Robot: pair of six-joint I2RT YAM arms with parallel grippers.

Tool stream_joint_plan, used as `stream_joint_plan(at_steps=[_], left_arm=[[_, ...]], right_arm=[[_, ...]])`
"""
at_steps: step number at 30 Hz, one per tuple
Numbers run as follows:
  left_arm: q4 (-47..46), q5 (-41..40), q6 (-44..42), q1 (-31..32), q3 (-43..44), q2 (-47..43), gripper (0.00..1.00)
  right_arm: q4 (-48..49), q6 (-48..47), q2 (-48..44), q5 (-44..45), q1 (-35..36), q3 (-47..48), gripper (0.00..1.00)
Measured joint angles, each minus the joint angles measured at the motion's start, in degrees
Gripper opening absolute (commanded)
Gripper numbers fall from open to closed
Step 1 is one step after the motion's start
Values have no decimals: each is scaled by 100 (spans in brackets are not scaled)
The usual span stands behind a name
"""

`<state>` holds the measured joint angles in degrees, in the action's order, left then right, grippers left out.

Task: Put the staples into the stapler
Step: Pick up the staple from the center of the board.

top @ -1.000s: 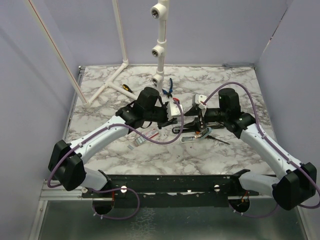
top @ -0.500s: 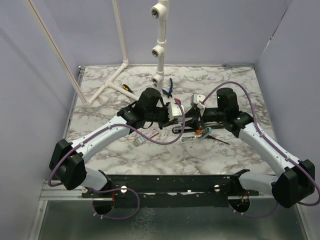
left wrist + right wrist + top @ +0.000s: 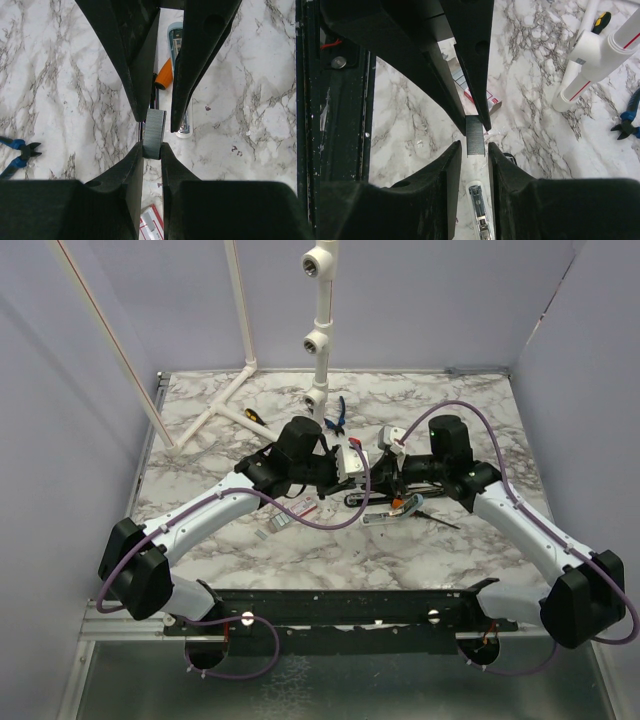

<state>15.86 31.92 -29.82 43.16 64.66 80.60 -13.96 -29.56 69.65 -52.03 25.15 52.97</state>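
A grey strip of staples (image 3: 154, 134) is held above the table with my left gripper (image 3: 152, 148) shut on its near end. My right gripper (image 3: 472, 148) faces it head-on. Its jaws stand on either side of the strip's free end (image 3: 475, 136), with a thin gap on each side. In the top view the left gripper (image 3: 366, 476) and the right gripper (image 3: 383, 476) meet tip to tip at mid-table. The slim black stapler (image 3: 368, 499) lies just below them, mostly hidden. The white and red staple box (image 3: 305, 506) lies to their left, and the box (image 3: 152, 227) also shows under my left fingers.
A pale teal bar (image 3: 388, 515) with a metal channel (image 3: 481, 210) and an orange-handled screwdriver (image 3: 164, 77) lie under the grippers. Blue pliers (image 3: 337, 416), a yellow-black tool (image 3: 256, 415) and white pipe frames (image 3: 318, 390) stand at the back. Small pale bits (image 3: 272, 526) lie front left.
The right arm has stayed close by the left gripper, and its jaws have narrowed around the free end of the strip. The left gripper keeps its hold.
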Motion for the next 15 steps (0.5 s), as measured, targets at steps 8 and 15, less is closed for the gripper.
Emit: stream_joint_plan(at_steps=[8,15], left_arm=[[-2,-7,-2,0,-11,0,0],[-2,-9,-2,9,-42,0,0]], right_arm=[[61,109,9,-7,0,0,26],[68,144,9,-13,0,0,20]])
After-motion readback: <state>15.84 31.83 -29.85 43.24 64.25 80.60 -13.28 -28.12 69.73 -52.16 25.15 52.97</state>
